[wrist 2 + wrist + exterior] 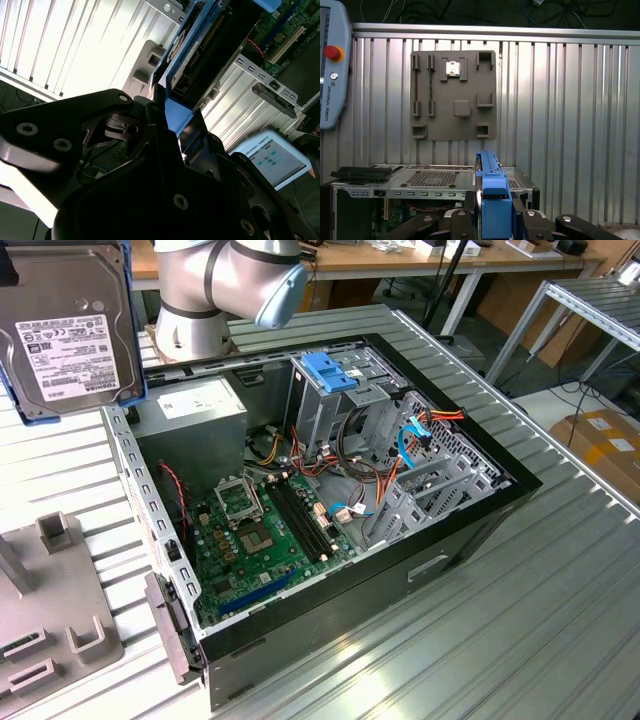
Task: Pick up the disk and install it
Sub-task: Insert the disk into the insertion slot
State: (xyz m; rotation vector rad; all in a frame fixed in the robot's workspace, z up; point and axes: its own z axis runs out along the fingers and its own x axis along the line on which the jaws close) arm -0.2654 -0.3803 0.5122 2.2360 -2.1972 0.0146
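Note:
The disk (65, 335), a grey metal drive with a white label and light-blue rails, hangs in the air at the exterior view's upper left, above the table beside the open computer case (470, 520). In the first wrist view the disk (492, 197) stands edge-on, blue rail toward the camera, with my gripper (492, 216) shut on it from both sides. The second wrist view looks along the disk (200, 55) from behind my gripper (172, 112). The drive cage with its blue bracket (330, 370) stands at the case's far side.
Inside the case lie a green motherboard (260, 530), a grey power-supply box (195, 405) and loose cables (400, 440). A grey fixture plate (50, 620) rests on the ribbed table beside the case. A teach pendant (332, 65) lies at the table's edge. The arm's base (220, 285) rises behind the case.

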